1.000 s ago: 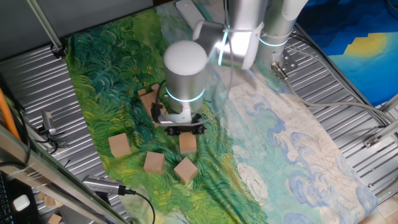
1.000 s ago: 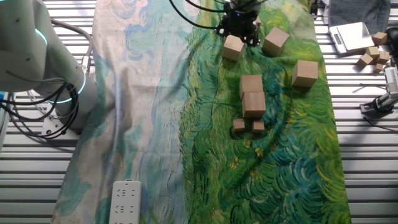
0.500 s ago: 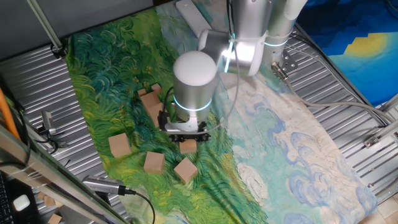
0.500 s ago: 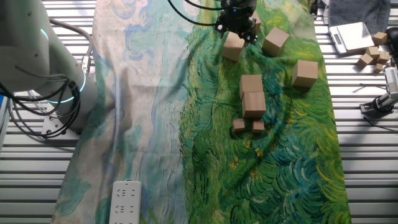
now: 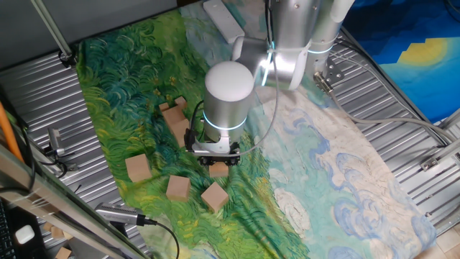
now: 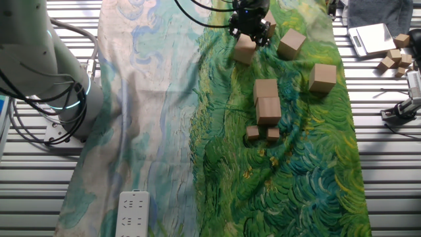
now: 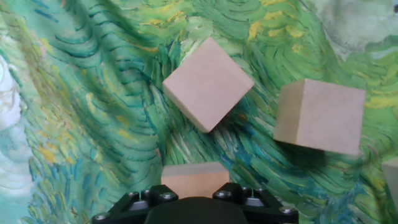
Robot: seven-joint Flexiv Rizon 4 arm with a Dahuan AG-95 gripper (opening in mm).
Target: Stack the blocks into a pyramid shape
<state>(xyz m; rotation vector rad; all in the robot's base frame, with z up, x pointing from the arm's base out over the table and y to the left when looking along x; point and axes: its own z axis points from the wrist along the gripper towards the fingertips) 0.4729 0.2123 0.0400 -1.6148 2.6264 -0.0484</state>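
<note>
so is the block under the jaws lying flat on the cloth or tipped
Cannot tell for sure. The block sits right under the gripper, which hides most of it; the other fixed view hints at a slight tilt.

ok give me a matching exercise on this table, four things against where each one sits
1 hand
2 power strip
3 two small blocks
4 two big touching blocks

a on the pale part of the cloth
b over a block on the green part
c right beside the big touching pair
d between the small pair and the hand's block

Pairs: 1-b, 2-a, 3-c, 4-d
</note>
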